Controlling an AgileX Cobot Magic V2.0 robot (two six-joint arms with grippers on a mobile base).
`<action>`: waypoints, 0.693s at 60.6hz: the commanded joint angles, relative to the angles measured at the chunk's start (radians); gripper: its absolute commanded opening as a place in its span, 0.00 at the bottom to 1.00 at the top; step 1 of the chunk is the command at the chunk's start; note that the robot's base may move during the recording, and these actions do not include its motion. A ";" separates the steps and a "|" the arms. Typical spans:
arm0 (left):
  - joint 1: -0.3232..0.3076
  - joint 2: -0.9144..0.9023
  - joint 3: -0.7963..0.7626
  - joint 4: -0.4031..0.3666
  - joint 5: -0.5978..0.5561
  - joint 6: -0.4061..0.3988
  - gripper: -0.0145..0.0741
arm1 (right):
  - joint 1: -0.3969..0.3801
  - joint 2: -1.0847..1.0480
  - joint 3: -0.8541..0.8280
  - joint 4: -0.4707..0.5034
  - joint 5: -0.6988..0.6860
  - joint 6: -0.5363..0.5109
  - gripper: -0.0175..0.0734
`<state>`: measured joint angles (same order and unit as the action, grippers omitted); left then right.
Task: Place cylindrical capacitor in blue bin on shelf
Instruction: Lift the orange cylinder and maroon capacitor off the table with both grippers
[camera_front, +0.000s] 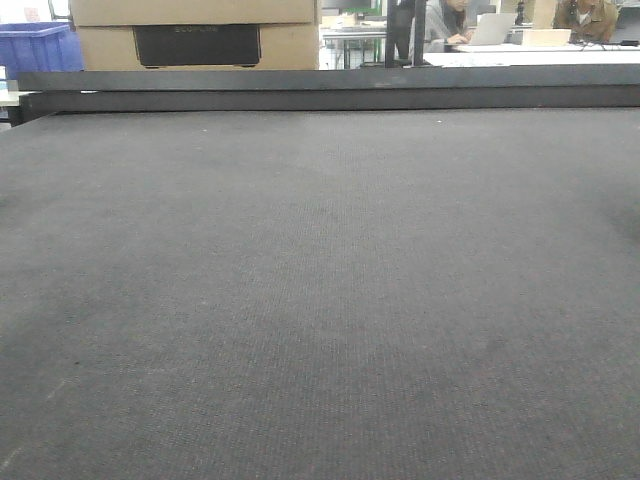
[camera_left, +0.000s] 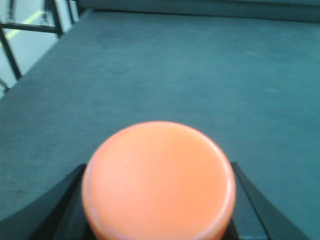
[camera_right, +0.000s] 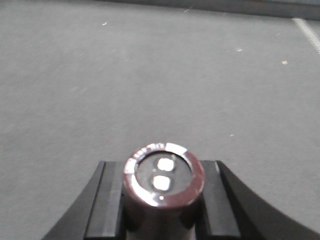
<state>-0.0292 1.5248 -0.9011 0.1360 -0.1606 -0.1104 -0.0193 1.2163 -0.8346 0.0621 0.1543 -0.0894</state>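
**Caller:** What are the claws holding?

**Operator:** My right gripper (camera_right: 162, 210) is clenched on the cylindrical capacitor (camera_right: 164, 177), terminals facing the camera. My left gripper (camera_left: 157, 220) clamps an orange round part (camera_left: 158, 180).

**Caller:** Risks? Room?

**Operator:** I think the smooth can may slip mid-carry. No shelf in view. The dark mat (camera_front: 320, 300) lies open, but its raised far rail (camera_front: 330, 90) could snag a low arm.

work surface (camera_front: 320, 300): flat dark grey mat, fine woven texture; raised dark rail (camera_front: 330, 88) along far edge; scattered pale specks (camera_right: 239, 49).
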 joint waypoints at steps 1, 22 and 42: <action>-0.046 -0.082 -0.044 0.007 0.170 -0.006 0.04 | 0.023 -0.013 -0.037 -0.008 0.046 -0.006 0.06; -0.216 -0.326 -0.167 0.007 0.550 -0.006 0.04 | 0.131 -0.138 -0.082 0.004 0.139 -0.006 0.06; -0.256 -0.548 -0.169 0.006 0.773 -0.006 0.04 | 0.151 -0.394 -0.082 0.055 0.310 -0.006 0.06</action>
<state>-0.2787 1.0310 -1.0621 0.1395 0.5705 -0.1104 0.1303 0.8877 -0.9090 0.1048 0.4466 -0.0894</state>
